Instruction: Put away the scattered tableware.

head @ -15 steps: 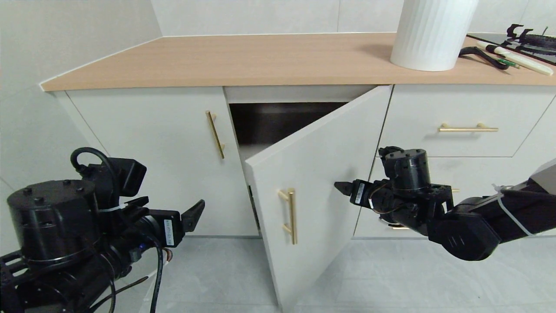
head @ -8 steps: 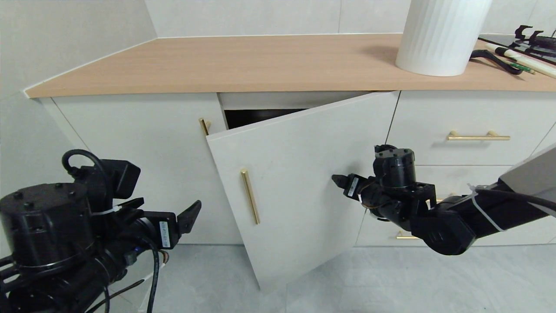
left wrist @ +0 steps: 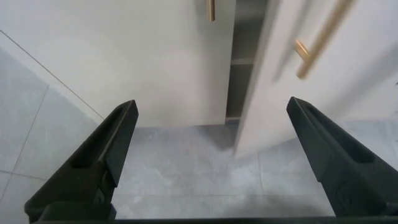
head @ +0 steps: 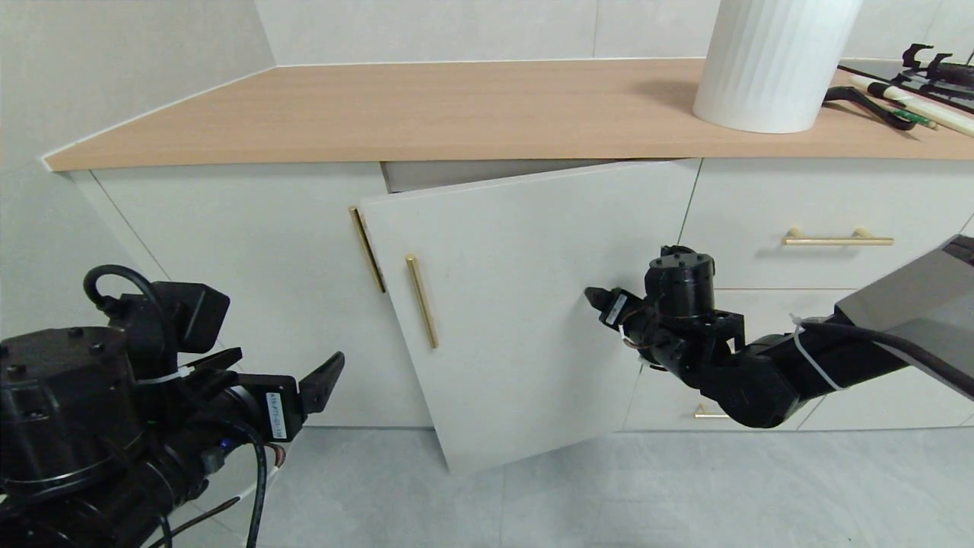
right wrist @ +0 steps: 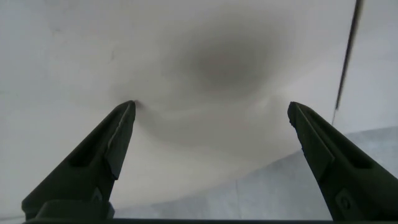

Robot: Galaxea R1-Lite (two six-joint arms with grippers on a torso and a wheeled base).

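The white cabinet door (head: pixel 517 320) with a gold handle (head: pixel 421 301) stands slightly ajar under the wooden countertop (head: pixel 380 106). My right gripper (head: pixel 605 304) is open against the door's outer face; one fingertip (right wrist: pixel 127 107) touches the door panel (right wrist: pixel 205 68). My left gripper (head: pixel 323 377) hangs open and empty low at the left, in front of the left-hand cabinet. From its wrist the ajar door (left wrist: pixel 292 93) and the dark gap (left wrist: pixel 244 81) beside it show. Black and pale utensils (head: pixel 886 99) lie on the counter's far right.
A tall white ribbed container (head: pixel 776 61) stands on the counter at the right. Drawers with a gold handle (head: pixel 837 240) sit right of the door. The left cabinet door has its own gold handle (head: pixel 367 250). Grey tiled floor (head: pixel 578 495) lies below.
The door has swung from half open to almost shut, with my right gripper following against it. The head camera shifted early on. My left arm stayed about where it was.
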